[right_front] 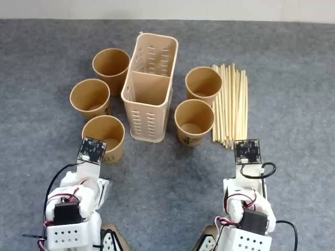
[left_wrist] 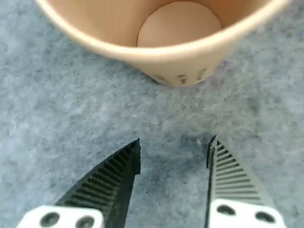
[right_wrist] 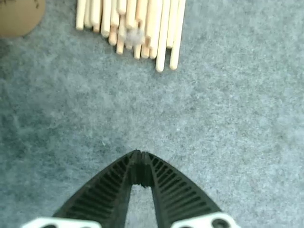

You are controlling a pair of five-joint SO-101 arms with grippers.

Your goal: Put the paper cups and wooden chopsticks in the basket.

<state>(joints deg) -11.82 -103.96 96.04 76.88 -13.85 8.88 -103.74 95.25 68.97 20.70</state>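
**Basket empty, both arms low in the frame**

Your left gripper (left_wrist: 175,142) has its jaws spread wide with nothing between them. It is aimed straight at the nearest cup (left_wrist: 161,42), which stands upright just ahead on the grey table (right_front: 42,157). That looks like a line-up for taking the cup by its rim or wall. Your right gripper (right_wrist: 140,154) has its jaws pressed together on nothing and points at the near ends of the chopsticks (right_wrist: 137,23). You would need to open it before it can take any.

In the high view the basket (right_front: 149,89) stands at upper centre, and both compartments look empty. Three paper cups (right_front: 90,98) run down its left side and two more stand close on its right. The chopsticks lie in a flat bundle at the right of the frame, just beside those two cups. The two cups stand between the bundle and the basket, so expect to lift the sticks over them or risk tipping one.
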